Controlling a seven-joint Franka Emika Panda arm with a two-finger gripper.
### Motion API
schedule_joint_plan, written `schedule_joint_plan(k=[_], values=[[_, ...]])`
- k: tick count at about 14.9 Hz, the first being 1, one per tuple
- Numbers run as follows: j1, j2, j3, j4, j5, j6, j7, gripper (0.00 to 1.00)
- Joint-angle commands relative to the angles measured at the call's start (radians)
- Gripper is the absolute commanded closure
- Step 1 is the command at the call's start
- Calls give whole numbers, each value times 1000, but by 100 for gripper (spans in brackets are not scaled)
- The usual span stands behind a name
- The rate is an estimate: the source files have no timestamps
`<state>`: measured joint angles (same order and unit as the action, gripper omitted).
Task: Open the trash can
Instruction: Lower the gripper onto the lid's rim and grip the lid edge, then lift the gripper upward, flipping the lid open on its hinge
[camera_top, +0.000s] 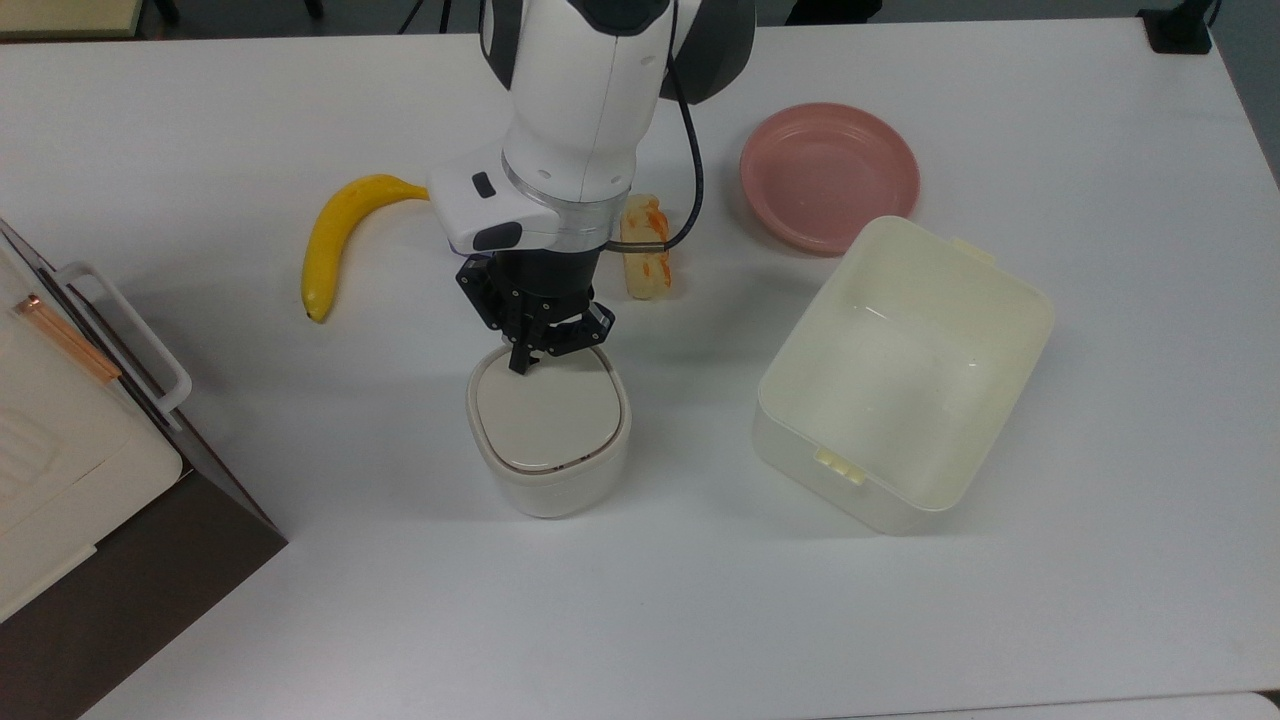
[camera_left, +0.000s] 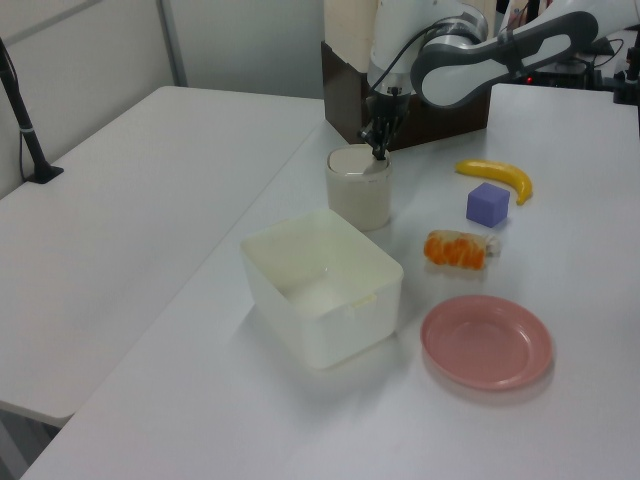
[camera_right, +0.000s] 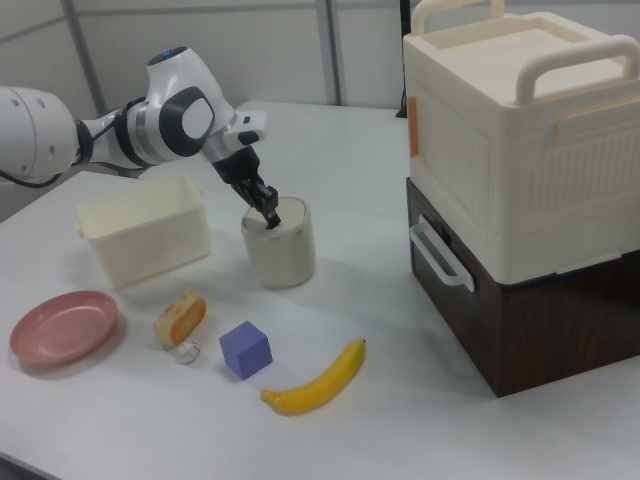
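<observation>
The trash can (camera_top: 548, 432) is a small cream-white rounded bin with a flat beige lid, standing mid-table; its lid lies flat and closed. My gripper (camera_top: 521, 366) points down at the lid's far edge in the top view, fingers together, tips touching or just above the lid. The left view has the gripper (camera_left: 379, 155) at the top of the trash can (camera_left: 358, 190). From the right view, the gripper (camera_right: 272, 218) meets the top of the trash can (camera_right: 281, 245).
A large lidless cream tub (camera_top: 800, 468) sits to the top view's right, a pink plate (camera_top: 828, 175) beyond it. A banana (camera_top: 335, 240), an orange-streaked food piece (camera_top: 648, 250) and a purple cube (camera_right: 246, 349) lie behind the arm. A brown-and-cream box stack (camera_right: 520, 150) stands alongside.
</observation>
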<state>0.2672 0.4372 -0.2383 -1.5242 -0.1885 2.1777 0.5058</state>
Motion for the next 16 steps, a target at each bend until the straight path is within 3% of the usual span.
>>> schedule_joint_plan(k=[1, 6, 8, 14, 16], values=[[-13, 2, 27, -47, -31, 21, 28, 100], [-26, -29, 28, -4, -2, 4, 43, 100], [-39, -63, 28, 4, 55, -25, 59, 100], [-45, -230, 14, 6, 199, -153, 63, 100], [-46, -299, 11, 24, 208, -229, 57, 100]])
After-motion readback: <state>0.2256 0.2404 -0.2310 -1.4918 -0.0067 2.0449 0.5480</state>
